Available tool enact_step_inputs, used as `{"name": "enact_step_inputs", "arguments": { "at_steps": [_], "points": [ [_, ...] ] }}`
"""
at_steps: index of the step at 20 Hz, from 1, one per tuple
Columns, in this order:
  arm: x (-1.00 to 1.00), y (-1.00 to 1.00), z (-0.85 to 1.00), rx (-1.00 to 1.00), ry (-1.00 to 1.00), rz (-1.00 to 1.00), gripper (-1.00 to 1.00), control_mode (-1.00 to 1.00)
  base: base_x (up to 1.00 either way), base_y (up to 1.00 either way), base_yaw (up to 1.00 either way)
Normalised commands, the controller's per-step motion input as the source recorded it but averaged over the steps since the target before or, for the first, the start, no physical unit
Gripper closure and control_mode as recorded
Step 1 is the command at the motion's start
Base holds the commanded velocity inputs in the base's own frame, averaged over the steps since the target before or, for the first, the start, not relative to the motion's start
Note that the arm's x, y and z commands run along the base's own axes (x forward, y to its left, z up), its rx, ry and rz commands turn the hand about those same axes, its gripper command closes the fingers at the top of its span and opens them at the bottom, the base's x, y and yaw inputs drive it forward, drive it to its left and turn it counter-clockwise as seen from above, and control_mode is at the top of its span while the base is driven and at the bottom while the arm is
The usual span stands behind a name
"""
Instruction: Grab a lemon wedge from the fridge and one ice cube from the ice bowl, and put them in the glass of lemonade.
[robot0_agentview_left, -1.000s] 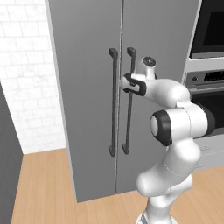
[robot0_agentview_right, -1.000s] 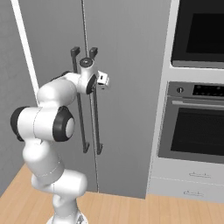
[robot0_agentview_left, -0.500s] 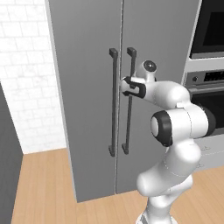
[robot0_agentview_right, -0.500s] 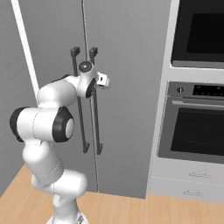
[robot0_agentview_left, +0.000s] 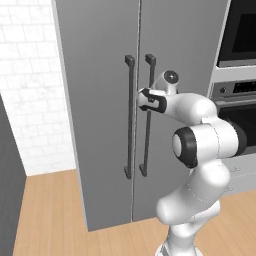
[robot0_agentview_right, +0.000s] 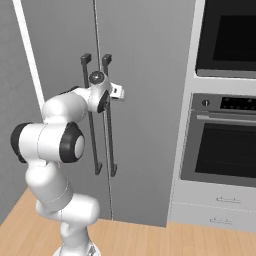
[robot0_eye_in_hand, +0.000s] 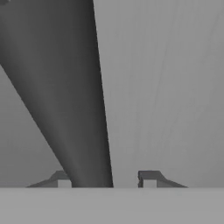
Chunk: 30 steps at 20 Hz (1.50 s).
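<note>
The two-finger dark gripper (robot0_eye_in_hand: 105, 179) on the white arm has drawn its jaws in around the right-hand dark vertical bar handle (robot0_agentview_left: 148, 115) of the tall grey two-door fridge (robot0_agentview_left: 100, 75); a second ago they stood wide either side of that bar, and now, in the hand view, the dark bar (robot0_eye_in_hand: 74, 109) rises between the two finger tips (robot0_eye_in_hand: 149, 178), close against the left one with a gap to the right one. So the jaws are part closed about the handle but not, as far as I can see, fully clamped on it. The hand itself has hardly shifted, sitting at the upper part of the bar in both base views (robot0_agentview_right: 116, 92). I take this to mean the grip for pulling the right door open is nearly made, and the whole fetching job lies ahead: both doors are shut, so the lemon wedge must be somewhere inside, behind them. Counting what stands here: one fridge with two doors and two bar handles, the left-hand handle (robot0_agentview_left: 129, 115) untouched; one built-in oven (robot0_agentview_right: 225, 145) with a dark window to the right, and two pale drawers (robot0_agentview_right: 215, 210) beneath it.
</note>
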Motion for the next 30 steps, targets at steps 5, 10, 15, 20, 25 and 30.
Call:
{"name": "enact_step_inputs", "arguments": {
  "at_steps": [5,10,15,20,25,30],
  "points": [
    [0.00,0.00,0.05,-0.03,0.00,0.00,1.00,-1.00,0.00,0.00,0.00],
    [-0.02,-0.09,0.09,-0.04,0.00,-0.03,1.00,-1.00,0.00,0.00,0.00],
    [-0.35,-0.58,0.39,0.02,0.01,-0.08,1.00,-1.00,0.00,0.00,0.00],
    [-0.75,-0.66,0.59,0.09,-0.01,-0.09,1.00,-1.00,0.00,0.00,0.00],
    [-0.90,-0.71,0.61,0.11,-0.03,-0.08,1.00,-1.00,0.00,0.00,0.00],
    [-0.97,-0.64,0.63,0.09,-0.02,-0.07,1.00,-1.00,0.00,0.00,0.00]
  ]
}}
